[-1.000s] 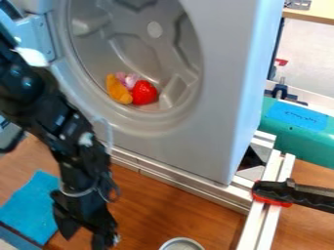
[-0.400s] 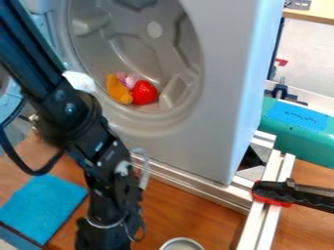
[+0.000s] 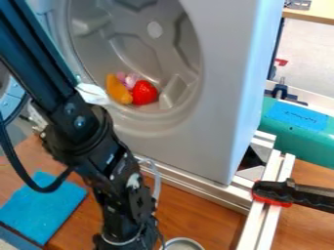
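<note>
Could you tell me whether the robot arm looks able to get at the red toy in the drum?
Probably yes: the drum is open at the front, and the red toy lies near its lower rim. The robot arm would likely need lifting over that rim.

Inspected: grey drum unit [image 3: 225, 78]. Inside its round opening lie a red item [image 3: 145, 93], an orange item [image 3: 117, 90] and a pink item [image 3: 132, 80], grouped low. My gripper body [image 3: 125, 238] hangs below the unit, over the wooden counter [image 3: 209, 222], near a round metal container [image 3: 185, 240]. Noted left of and below the unit: blue cloth [image 3: 42, 207]. Lower right of it: red-and-black clamp [image 3: 293, 194] on metal rails [image 3: 267, 207].
</note>
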You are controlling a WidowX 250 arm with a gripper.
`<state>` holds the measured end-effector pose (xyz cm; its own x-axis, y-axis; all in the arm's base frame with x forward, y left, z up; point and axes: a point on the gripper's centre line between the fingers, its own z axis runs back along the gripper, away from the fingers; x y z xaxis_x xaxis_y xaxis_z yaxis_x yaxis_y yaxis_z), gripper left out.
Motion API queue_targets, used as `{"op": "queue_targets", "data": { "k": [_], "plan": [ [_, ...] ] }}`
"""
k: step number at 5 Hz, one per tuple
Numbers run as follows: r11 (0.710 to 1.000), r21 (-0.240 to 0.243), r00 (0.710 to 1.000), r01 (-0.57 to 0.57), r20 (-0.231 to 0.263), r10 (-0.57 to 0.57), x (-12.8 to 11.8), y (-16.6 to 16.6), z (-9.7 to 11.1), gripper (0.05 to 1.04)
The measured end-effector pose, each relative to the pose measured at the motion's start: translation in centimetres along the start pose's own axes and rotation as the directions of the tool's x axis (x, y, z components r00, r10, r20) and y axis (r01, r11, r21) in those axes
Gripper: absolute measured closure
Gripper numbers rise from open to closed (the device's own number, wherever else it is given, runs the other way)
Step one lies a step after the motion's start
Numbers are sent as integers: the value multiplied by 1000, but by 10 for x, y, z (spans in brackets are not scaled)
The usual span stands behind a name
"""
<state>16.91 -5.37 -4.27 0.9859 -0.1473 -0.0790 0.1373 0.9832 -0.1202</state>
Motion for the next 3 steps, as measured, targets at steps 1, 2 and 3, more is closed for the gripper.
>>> {"op": "queue_targets", "data": {
  "k": [1,2,3],
  "plan": [
    [998,-30,997,-61,43,62,12,-5,-5,84],
    [991,-19,986,-136,97,137,36,-6,-8,84],
    [984,-5,973,-176,153,175,56,-3,-3,84]
  ]
}}
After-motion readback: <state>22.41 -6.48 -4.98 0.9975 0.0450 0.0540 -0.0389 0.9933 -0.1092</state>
